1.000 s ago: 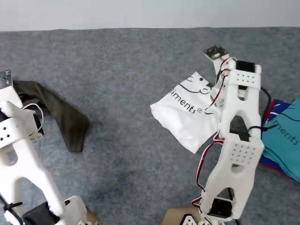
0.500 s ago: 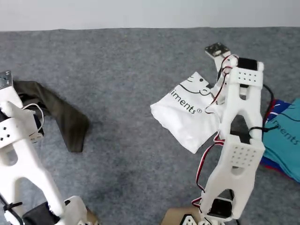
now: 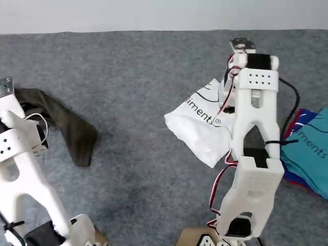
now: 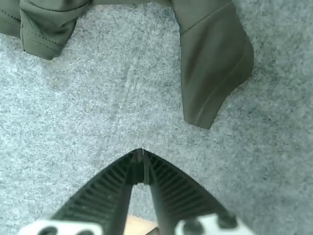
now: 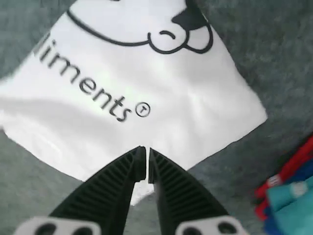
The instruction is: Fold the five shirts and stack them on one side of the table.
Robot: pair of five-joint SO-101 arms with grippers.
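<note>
1. our right gripper point(image 5: 146, 159) hangs over the white shirt point(image 5: 146, 83), close to one edge of the cloth, its jaws drawn almost together with only a slit between them and nothing pinched; we judge it is lined up to take that hem
2. the white shirt lies as a rough folded square on the grey table point(image 3: 128, 72), print side up, near the stack point(image 3: 300, 174) but apart from it, so we reckon it is folded or nearly so and ready to be carried over
3. the stack sits at the right edge, a teal shirt point(image 3: 312, 136) on top with blue and red edges showing beneath, which marks that side as the chosen place
4. our left gripper point(image 4: 142, 155) hovers over bare table just short of the olive shirt point(image 4: 210, 73), jaws closed and empty
5. the olive shirt lies crumpled and unfolded at the left, well apart from the stack, so we take it as the last one to do
</note>
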